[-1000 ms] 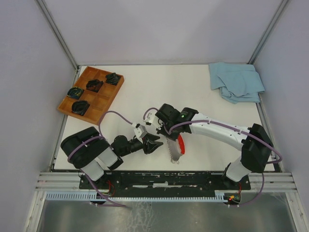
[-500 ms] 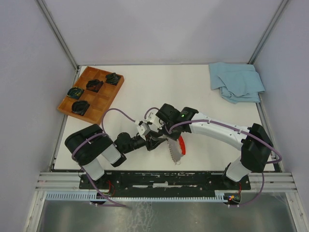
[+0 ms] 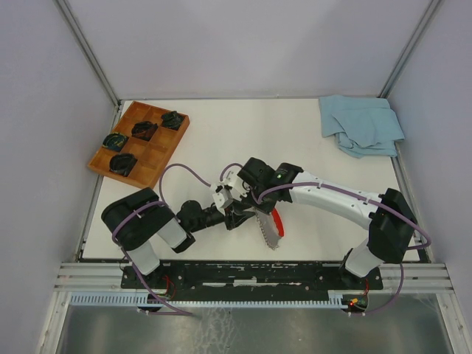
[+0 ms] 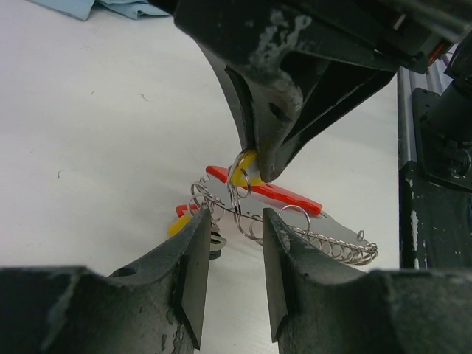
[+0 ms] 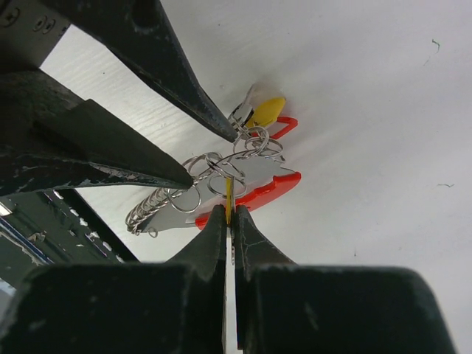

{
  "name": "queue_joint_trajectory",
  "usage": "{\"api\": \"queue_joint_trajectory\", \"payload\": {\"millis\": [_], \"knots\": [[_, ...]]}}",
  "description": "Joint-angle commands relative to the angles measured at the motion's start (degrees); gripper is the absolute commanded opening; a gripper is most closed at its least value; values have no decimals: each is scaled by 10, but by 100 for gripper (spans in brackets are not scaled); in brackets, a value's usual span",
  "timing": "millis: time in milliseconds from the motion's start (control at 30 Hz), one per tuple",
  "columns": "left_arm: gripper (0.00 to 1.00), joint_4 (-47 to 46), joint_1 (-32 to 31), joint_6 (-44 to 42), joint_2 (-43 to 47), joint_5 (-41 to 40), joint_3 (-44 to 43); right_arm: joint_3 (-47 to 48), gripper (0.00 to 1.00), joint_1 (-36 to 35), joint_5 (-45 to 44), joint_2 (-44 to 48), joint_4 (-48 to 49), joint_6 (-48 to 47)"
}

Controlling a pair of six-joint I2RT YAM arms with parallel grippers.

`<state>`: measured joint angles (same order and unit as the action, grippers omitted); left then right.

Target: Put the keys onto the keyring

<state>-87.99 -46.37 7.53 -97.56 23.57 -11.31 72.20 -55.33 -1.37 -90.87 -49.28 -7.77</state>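
My right gripper point(image 3: 240, 202) is shut on a yellow-headed key point(image 5: 228, 198), held edge-on with its tip among the thin metal rings of the keyring point(image 5: 221, 172). The keyring hangs above the white table with its silver chain point(image 4: 332, 245) and red strap point(image 4: 267, 193); they also show in the top view point(image 3: 276, 220). My left gripper point(image 4: 233, 247) is open, with its fingertips point(image 5: 221, 127) on either side of the ring cluster point(image 4: 237, 198) and just short of it. A second yellow piece point(image 4: 179, 224) lies beside the left finger. Other silver keys are hard to tell apart.
A wooden tray point(image 3: 151, 153) holding black coiled items stands at the back left. A blue cloth point(image 3: 361, 124) lies at the back right. Both arms meet near the middle of the table, somewhat toward the front.
My left gripper has moved right, up to the right gripper and the keyring, and its jaws have narrowed. The right gripper has stayed put, holding the key.
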Motion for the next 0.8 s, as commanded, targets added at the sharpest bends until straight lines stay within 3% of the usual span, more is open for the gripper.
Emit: {"api": "queue_joint_trajectory", "payload": {"millis": [0, 767], "knots": [[41, -111, 0, -46, -7, 7, -5, 24, 1, -6, -2, 18, 19, -2], [22, -111, 0, -44, -15, 35, -31, 30, 1, -6, 41, 34, 26, 10]]}}
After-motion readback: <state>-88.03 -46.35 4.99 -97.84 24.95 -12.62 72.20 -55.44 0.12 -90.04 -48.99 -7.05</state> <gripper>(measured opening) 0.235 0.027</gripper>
